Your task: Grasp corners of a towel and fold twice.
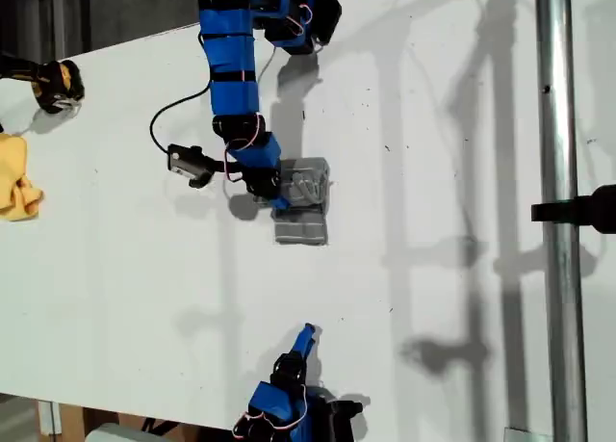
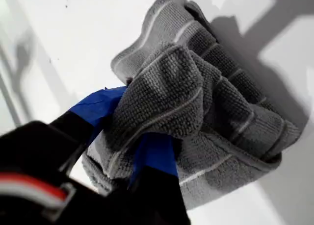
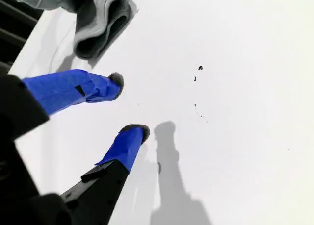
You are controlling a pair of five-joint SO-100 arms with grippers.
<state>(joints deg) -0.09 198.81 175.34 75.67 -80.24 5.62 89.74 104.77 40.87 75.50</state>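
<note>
Surface: our white surface [image 1: 433, 298] fills the exterior view, bare over most of it, with long grey shadows across it and a few dark specks.
Room: a metal pole [image 1: 560, 211] runs down the exterior view's right; a dark strip lies beyond the surface's far edge.
Around: a yellow cloth [image 1: 14, 180] lies at the exterior view's left edge, well apart from the towel; a black and yellow object [image 1: 53, 84] sits above it.
Towel: the towel [image 1: 302, 211] lies bunched and folded near the middle of the surface.
First gripper: our first gripper [image 2: 140, 132] has its blue fingers [image 2: 154, 151] clamped on a raised fold of the towel.
Second gripper: our second gripper [image 3: 122, 105] hovers over bare surface near the exterior view's bottom edge, fingers [image 3: 73, 90] apart, holding nothing, the towel beyond its tips.
</note>
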